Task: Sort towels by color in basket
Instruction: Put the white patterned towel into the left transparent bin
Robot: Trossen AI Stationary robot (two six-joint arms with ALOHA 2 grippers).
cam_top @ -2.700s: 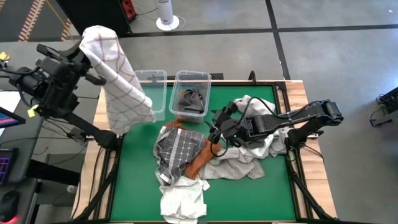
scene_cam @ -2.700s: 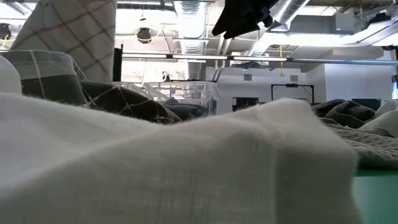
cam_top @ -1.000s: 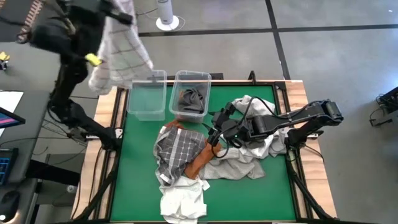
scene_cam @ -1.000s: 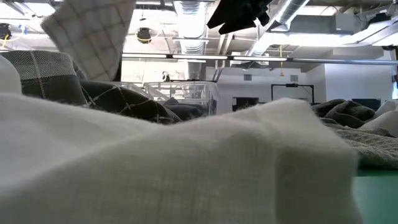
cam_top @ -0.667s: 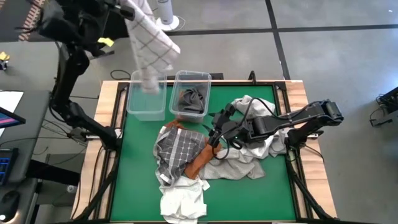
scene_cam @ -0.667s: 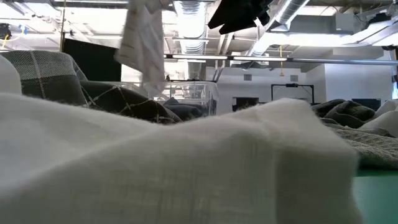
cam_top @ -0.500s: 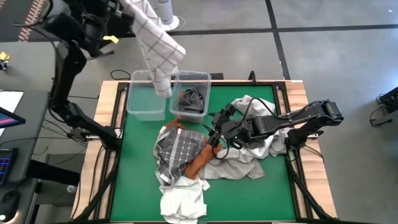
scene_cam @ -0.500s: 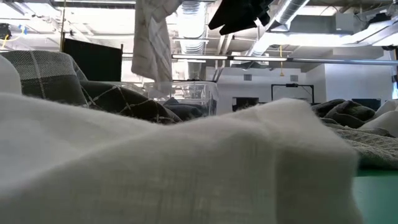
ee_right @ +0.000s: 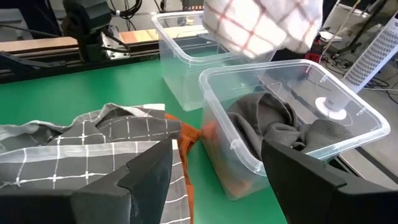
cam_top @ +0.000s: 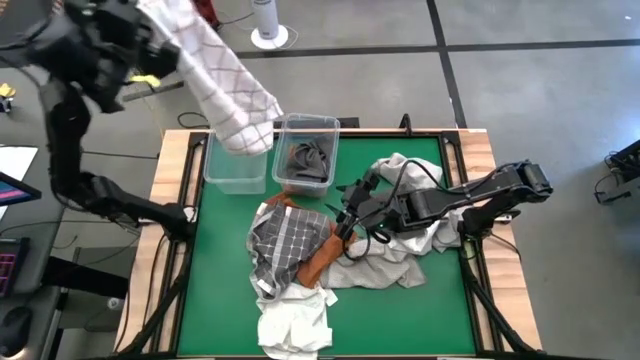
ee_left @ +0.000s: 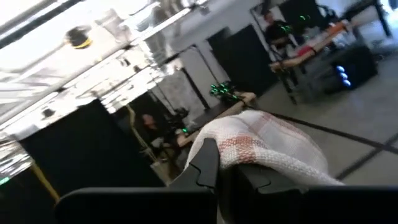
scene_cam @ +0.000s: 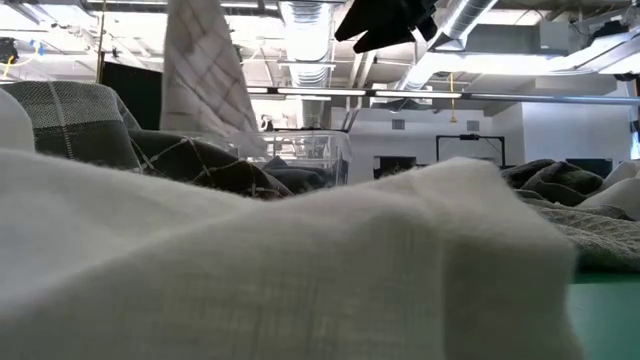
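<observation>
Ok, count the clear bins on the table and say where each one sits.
2. The left bin sits at the table's far edge with the checked towel hanging above it; the right bin stands right beside it, holding a dark grey towel. None seem hidden.

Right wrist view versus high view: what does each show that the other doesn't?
Only the right wrist: its open hand from behind the fingers.

Only the high view: the left hand lifting the checked towel, the white towel and the light grey pile.

Both: two clear bins, dark grey towels in one, the grid towel.
</observation>
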